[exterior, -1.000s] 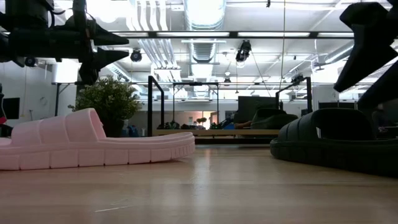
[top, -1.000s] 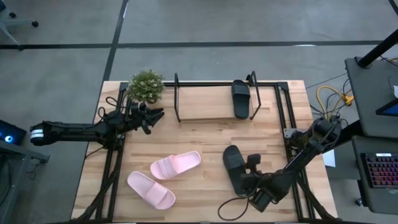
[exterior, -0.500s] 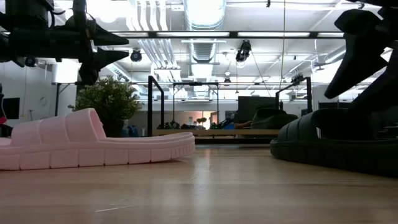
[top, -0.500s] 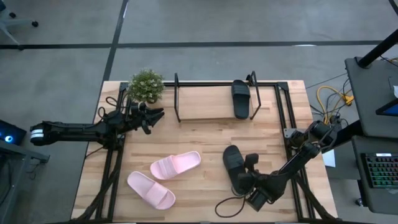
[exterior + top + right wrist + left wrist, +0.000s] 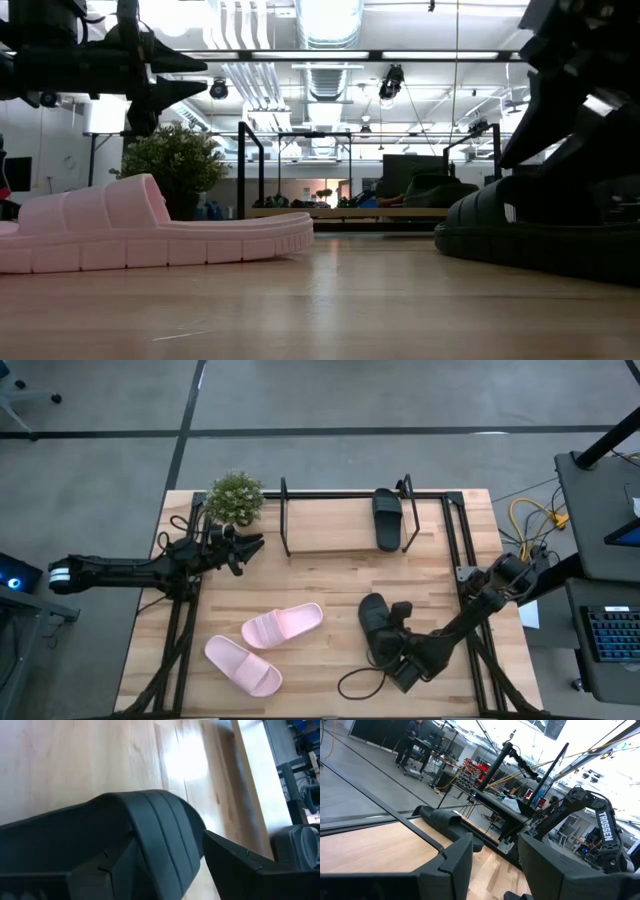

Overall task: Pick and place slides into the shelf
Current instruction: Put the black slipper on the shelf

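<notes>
The right gripper sat low at about five o'clock on the table, its fingers spread around the strap of a black slide, not visibly clamped. Another black slide already lay on the shelf at twelve o'clock. The pink slides lay at seven. The left gripper hovered half-open, empty, at ten.

Potted plant at table corner
</notes>
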Controlling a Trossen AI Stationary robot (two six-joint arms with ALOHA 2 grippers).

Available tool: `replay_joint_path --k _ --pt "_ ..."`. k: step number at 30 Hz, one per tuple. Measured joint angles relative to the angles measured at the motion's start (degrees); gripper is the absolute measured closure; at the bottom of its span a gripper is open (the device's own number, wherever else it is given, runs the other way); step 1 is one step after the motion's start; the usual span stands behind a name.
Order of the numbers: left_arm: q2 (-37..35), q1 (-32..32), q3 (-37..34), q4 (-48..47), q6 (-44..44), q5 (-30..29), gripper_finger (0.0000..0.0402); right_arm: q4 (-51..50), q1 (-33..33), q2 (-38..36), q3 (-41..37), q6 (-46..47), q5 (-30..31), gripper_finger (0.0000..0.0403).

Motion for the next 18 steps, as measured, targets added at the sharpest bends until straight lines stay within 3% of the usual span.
replay_joint_path --k 18 --pt "0.0 0.0 0.0 0.0 0.0 0.0 0.0258 0.9 -0.8 1.7 -0.1 2.6 0.1 0.0193"
